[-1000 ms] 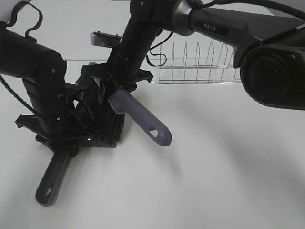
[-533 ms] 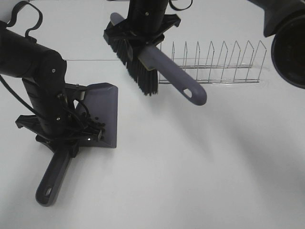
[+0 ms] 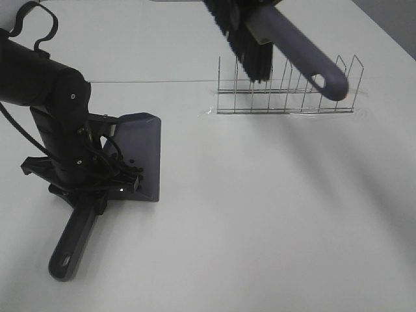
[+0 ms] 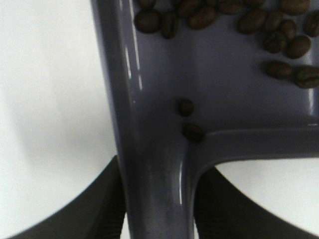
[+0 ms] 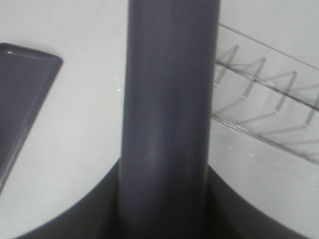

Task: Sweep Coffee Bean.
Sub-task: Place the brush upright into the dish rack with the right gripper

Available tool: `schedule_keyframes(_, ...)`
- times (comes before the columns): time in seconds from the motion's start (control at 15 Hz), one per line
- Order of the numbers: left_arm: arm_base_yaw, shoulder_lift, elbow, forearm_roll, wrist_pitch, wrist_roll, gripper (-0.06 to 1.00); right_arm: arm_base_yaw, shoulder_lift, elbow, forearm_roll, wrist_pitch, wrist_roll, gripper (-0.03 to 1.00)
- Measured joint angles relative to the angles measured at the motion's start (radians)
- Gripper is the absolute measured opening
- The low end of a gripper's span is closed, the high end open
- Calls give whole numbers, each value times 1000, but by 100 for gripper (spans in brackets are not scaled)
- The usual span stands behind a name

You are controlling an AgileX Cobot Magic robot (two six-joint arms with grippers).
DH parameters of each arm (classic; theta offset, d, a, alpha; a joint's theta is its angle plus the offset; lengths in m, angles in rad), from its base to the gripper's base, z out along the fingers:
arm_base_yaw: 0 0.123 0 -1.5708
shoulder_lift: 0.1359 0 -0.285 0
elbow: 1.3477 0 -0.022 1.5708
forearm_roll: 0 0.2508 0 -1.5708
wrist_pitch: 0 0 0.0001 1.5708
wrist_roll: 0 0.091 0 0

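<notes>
The grey-purple dustpan (image 3: 142,146) lies flat on the white table, its handle (image 3: 70,246) pointing toward the front edge. My left gripper (image 3: 97,195) is shut on the handle's neck (image 4: 159,189), one finger (image 4: 107,209) on each side. The coffee bean cluster (image 4: 239,20) rests inside the pan near its back wall, with two stray beans (image 4: 189,119) by the neck; the beans (image 3: 128,167) show as dark specks from above. My right gripper (image 5: 164,209) is shut on the brush handle (image 5: 169,99). The brush (image 3: 305,58) hangs high above the rack, bristles (image 3: 246,39) downward.
A wire dish rack (image 3: 286,91) stands at the back right of the table, under the raised brush. The left arm's black body (image 3: 58,123) rises over the pan's left side. A corner of the dustpan (image 5: 20,89) shows in the right wrist view.
The right arm has lifted the brush off the dustpan and carried it up and to the right, over the rack. The left arm and dustpan have stayed still.
</notes>
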Motion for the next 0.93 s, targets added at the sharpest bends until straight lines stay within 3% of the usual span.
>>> schedule_keyframes(0.6, 0, 0, 0, 0, -2, 0, 38, -340, -314, 647, 31, -7, 10, 34)
schedule_keyframes(0.93, 0, 0, 0, 0, -4, 1, 38, -378, -292, 741, 35, -111, 10, 34)
